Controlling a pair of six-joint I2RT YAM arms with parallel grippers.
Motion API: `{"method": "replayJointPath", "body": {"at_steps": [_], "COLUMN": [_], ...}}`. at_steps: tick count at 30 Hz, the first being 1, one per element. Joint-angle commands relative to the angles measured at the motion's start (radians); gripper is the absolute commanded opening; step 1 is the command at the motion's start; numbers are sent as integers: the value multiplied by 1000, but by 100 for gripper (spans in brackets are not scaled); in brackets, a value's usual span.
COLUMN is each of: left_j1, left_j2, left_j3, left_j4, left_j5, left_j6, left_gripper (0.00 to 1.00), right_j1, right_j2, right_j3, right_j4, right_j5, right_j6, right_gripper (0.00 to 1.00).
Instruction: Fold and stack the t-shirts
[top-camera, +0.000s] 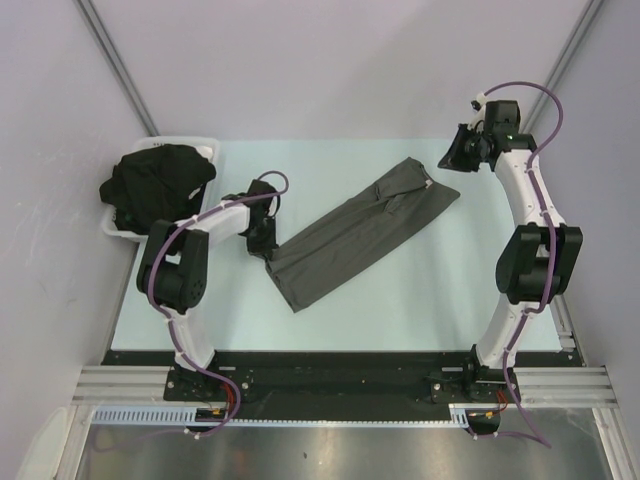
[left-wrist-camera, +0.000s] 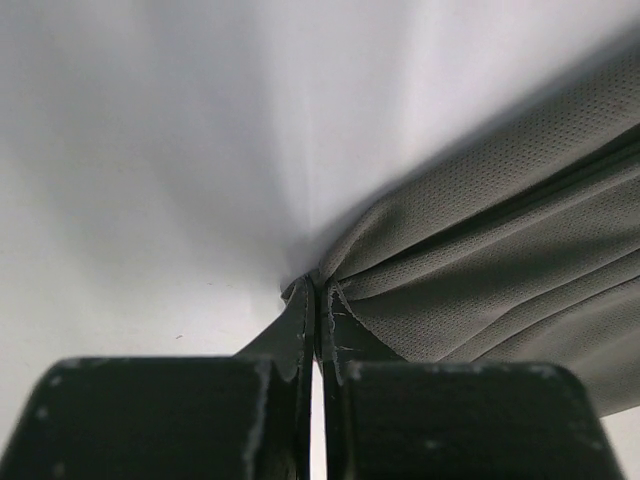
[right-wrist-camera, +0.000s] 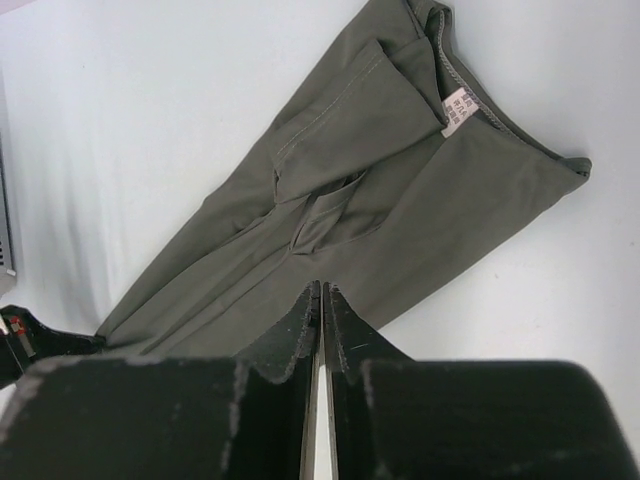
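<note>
Charcoal mesh cloth pleats between the left fingers (left-wrist-camera: 295, 328), pinched shut on a corner of the charcoal t-shirt (top-camera: 355, 232), a long creased strip lying diagonally on the pale desk (top-camera: 400, 300). The right fingers (right-wrist-camera: 300, 335), closed and empty, hang near its collar end.

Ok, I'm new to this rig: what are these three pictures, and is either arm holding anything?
Two robot arms are bolted at the near edge of the table. The wide picture looks down from above and behind them; the other two come from a camera on each wrist, looking past that arm's tool. A grey t-shirt lies roughly folded on the table; black t-shirts are heaped in a white tray at far left. The left tool is shut, pinching the grey shirt's edge. The right tool is shut on nothing, raised near the shirt's collar end.
</note>
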Motion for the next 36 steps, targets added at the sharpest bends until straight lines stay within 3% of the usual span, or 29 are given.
{"method": "replayJointPath", "body": {"at_steps": [1,10,16,25,36], "left_j1": [-46,-105,-105,-88,-71], "left_j2": [-6,-25,-26,-43,-72], "left_j3": [-39,-56,-13,91,97], "left_j4": [-42,-85,-140,-235,-245], "left_j5": [55,35,-66,-265,-210], "left_j6": [-11,-22,-28,-37,-36], "left_gripper": [0,0,18,23,42], "right_j1": [2,17,14,7,0], "right_j2": [-68,-99,-105,-107,-94], "right_j3": [-11,-61,-91,-95,-101], "right_j4": [23,45,60,63,69], "right_j5": [-28,-48,-59,-71,-94], "right_j6": [16,35,41,47,59], "right_gripper": [7,9,10,11,14]}}
